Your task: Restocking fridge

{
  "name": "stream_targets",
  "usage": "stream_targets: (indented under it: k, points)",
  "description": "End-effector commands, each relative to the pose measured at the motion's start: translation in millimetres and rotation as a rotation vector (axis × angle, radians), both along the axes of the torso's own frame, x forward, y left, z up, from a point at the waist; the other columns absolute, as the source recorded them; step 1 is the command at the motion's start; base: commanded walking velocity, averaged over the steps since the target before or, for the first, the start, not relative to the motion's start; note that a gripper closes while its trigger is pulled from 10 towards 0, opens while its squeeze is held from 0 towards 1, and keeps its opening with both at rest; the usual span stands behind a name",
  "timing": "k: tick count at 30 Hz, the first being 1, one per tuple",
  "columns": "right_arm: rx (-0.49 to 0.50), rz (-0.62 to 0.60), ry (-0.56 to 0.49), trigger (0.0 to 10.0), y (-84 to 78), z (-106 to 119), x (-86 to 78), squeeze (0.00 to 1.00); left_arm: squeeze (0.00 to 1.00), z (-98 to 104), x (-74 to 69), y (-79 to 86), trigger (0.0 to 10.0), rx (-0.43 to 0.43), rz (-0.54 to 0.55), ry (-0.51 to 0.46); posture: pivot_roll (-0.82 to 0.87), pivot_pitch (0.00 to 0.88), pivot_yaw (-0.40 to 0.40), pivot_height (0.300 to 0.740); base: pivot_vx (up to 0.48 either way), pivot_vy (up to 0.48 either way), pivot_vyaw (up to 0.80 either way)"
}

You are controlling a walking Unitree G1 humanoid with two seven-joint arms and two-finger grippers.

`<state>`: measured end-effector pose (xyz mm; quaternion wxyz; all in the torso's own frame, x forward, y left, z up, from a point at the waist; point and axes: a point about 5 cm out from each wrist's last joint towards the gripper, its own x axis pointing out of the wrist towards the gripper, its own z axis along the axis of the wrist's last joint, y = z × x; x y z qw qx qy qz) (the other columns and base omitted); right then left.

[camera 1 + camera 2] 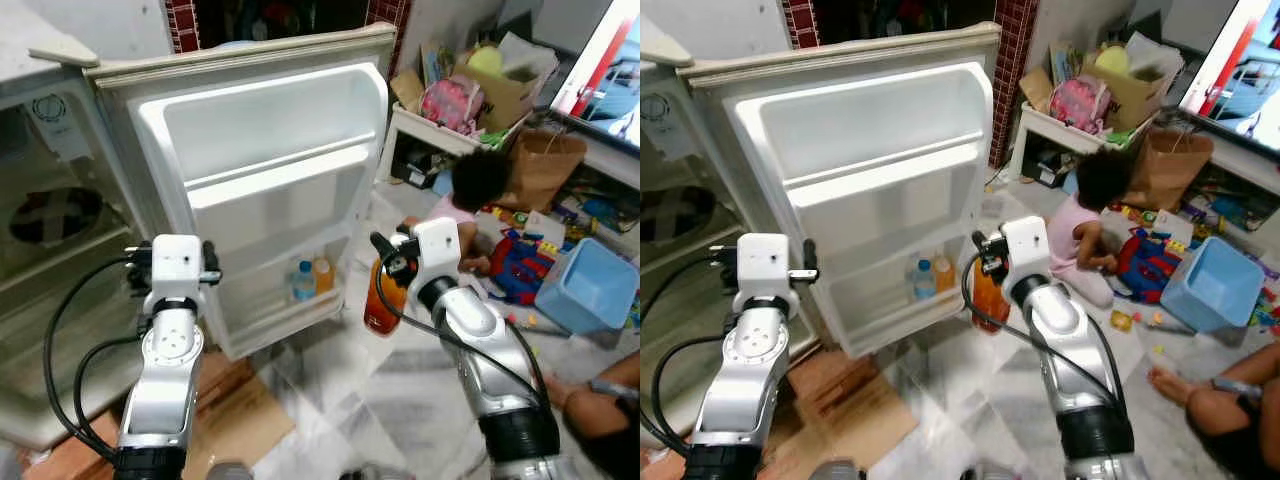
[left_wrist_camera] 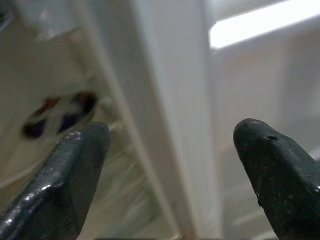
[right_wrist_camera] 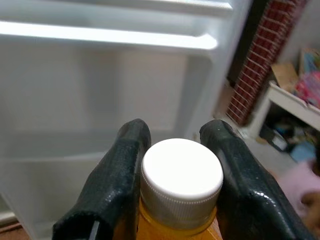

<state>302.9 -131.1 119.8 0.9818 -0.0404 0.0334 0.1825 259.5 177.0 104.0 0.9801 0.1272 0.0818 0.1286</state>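
White fridge door [image 1: 270,190] stands wide open; its bottom shelf [image 1: 290,315] already holds two small bottles [image 1: 311,279], upper shelves bare. Restocking looks partly done. Right hand [image 3: 175,165] pinches an orange bottle [image 1: 383,300] at the neck under its white cap, hanging at 3 o'clock off that shelf, not yet placed. Left hand [image 2: 170,165] spread, by the door's hinge edge. Marble floor [image 1: 400,400]; cardboard sheet [image 1: 235,415] at 7 o'clock; person [image 1: 470,205] amid toys at 2 o'clock.
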Motion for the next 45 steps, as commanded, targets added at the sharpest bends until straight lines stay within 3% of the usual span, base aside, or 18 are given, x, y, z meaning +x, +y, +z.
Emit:
stream_targets:
  k: [1,7,9,11,20,26,34,45]
  points:
    - [0.015,-0.004,-0.076,10.0,-1.7,18.3,9.2,0.0,0.0,11.1,-9.0,9.0,10.0,0.036,0.036,-0.021,0.14,0.016,-0.047,0.74,0.0,0.0,0.0]
    - [0.069,-0.036,-0.083,10.0,1.9,20.4,13.1,0.0,0.0,-4.8,-20.9,10.2,10.0,-0.019,0.009,0.033,0.13,0.008,-0.07,0.74,0.0,0.0,0.0]
    - [0.07,-0.02,-0.103,10.0,4.5,21.1,11.5,0.0,0.0,-3.4,-18.5,4.5,10.0,0.022,-0.038,0.038,0.13,0.0,-0.074,0.74,0.0,0.0,0.0]
    - [0.068,-0.029,-0.093,10.0,5.0,16.9,10.4,0.0,0.0,-3.1,-16.2,-1.2,10.0,0.004,-0.067,0.045,0.13,0.0,-0.089,0.74,0.0,0.0,0.8]
    - [0.085,-0.003,-0.1,10.0,18.5,13.8,16.5,0.0,0.0,-8.3,-14.6,-10.0,10.0,-0.014,-0.08,0.066,0.12,0.0,-0.098,0.74,0.0,-0.372,0.8]
    - [0.077,0.004,-0.118,10.0,19.2,14.7,17.9,0.0,0.0,-11.6,-9.4,-12.8,10.0,-0.026,-0.089,0.073,0.12,0.0,-0.112,0.74,0.0,-0.323,0.75]
    - [0.106,-0.042,-0.135,10.0,9.7,13.1,16.4,0.0,0.0,-9.9,-3.2,-11.7,10.0,-0.042,-0.086,0.061,0.11,0.0,-0.115,0.74,0.0,0.0,0.0]
    - [0.175,0.047,-0.147,10.0,25.6,18.4,14.7,0.0,0.0,-6.5,-4.7,-2.2,10.0,-0.051,-0.033,0.026,0.12,0.0,-0.118,0.74,0.0,0.0,0.0]
